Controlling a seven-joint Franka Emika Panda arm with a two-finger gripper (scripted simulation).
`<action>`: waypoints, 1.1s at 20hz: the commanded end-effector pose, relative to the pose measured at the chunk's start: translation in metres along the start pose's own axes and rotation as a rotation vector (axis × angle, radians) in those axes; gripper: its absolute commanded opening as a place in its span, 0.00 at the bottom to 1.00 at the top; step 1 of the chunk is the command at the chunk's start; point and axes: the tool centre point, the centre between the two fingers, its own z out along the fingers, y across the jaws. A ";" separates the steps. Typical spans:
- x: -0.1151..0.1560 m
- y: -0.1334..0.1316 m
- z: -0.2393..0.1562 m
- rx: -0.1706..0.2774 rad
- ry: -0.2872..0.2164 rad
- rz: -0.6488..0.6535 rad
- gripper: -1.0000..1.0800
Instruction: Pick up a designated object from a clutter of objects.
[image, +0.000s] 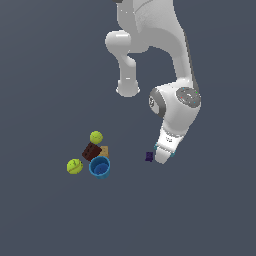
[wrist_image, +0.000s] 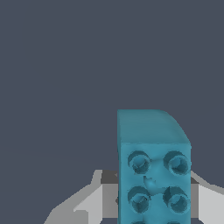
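Exterior: gripper (image: 161, 159) low over grey floor (image: 210, 215), purple block (image: 149, 156) at its 9 o'clock; cup (image: 100, 167), balls, brown brick (image: 91, 151) well apart at 9 | Wrist: teal brick (wrist_image: 153, 175) between the fingers (wrist_image: 98, 199), apparently gripped on its flat sides; likely light, stiff, slick.

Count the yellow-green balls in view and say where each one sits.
2. One ball lies at the far edge of the cluster, beside the dark brown brick. The other ball lies toward the exterior view's left of the blue cup. None seems hidden.
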 end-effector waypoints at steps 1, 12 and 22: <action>-0.016 0.012 -0.023 -0.001 0.001 0.000 0.00; -0.088 0.069 -0.132 0.001 0.004 -0.001 0.00; -0.153 0.122 -0.230 0.001 0.005 -0.001 0.00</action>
